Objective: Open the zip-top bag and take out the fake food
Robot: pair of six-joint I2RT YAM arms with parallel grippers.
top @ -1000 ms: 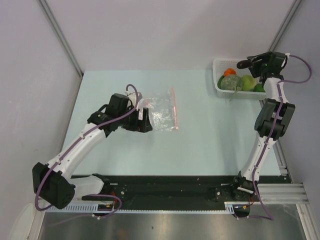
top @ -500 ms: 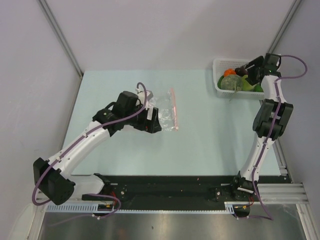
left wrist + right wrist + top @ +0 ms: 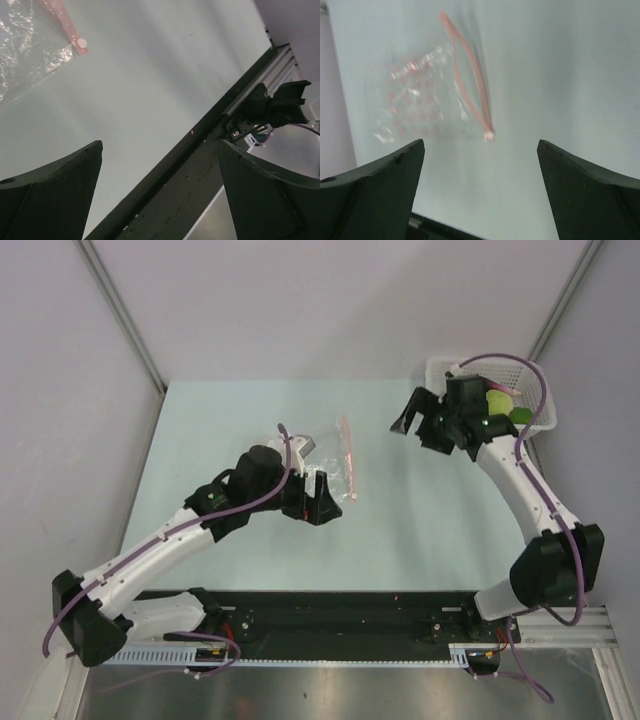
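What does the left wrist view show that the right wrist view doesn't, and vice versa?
Left wrist only: a cabled black mount along the near edge of the table. Right wrist only: nearly the whole zip-top bag, its pink zip strip end to end. Both: the strip's white-tipped end, the pale table, and open fingers, on the left hand and right hand respectively.

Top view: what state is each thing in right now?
bag, lying flat, empty, mouth looks parted
fake food, in the basket, partly hidden by the right arm
left gripper, jaws open, empty
right gripper, jaws open, empty
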